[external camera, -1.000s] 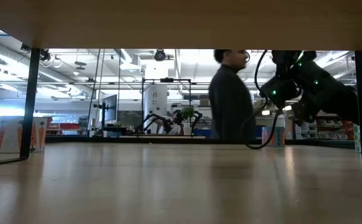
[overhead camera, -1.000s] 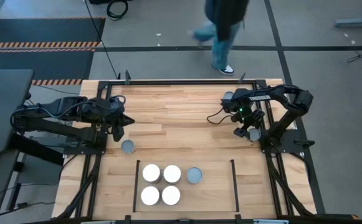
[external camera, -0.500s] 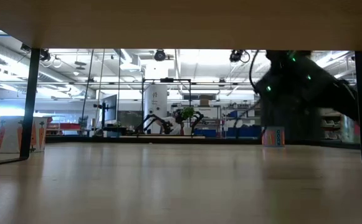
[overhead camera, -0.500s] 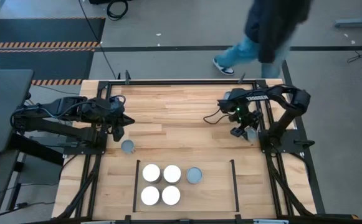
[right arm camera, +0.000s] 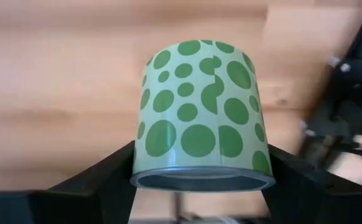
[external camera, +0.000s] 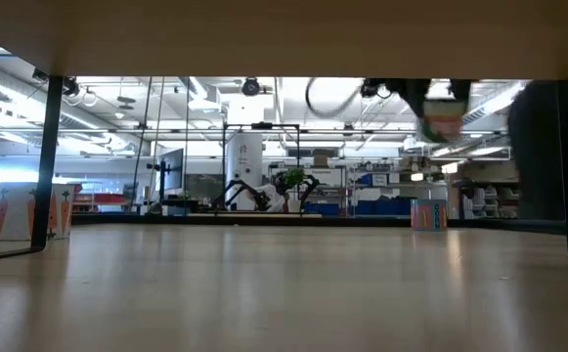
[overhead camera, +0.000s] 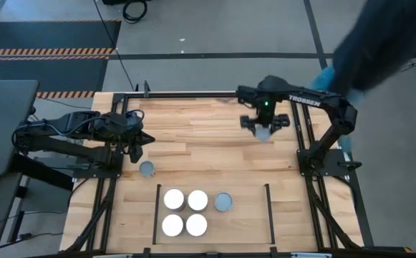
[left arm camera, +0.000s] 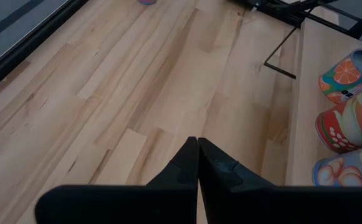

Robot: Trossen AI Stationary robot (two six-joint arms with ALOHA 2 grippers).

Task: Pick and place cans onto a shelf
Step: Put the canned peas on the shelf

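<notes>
Right wrist view: green-spotted can (right arm camera: 200, 118) clamped between right claw (right arm camera: 199, 168) fingers.

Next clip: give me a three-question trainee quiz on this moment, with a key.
1. True or false: the right pincer holds a green-spotted can.
2. How many cans stand on the shelf: (a) three, (b) five, (c) eight?
3. Fill in: the left pincer is ____.

Key:
1. True; its fingers flank the can above the tabletop.
2. (b): four white-topped cans and one grey-topped can.
3. Shut, empty, near a can off the shelf.
</notes>
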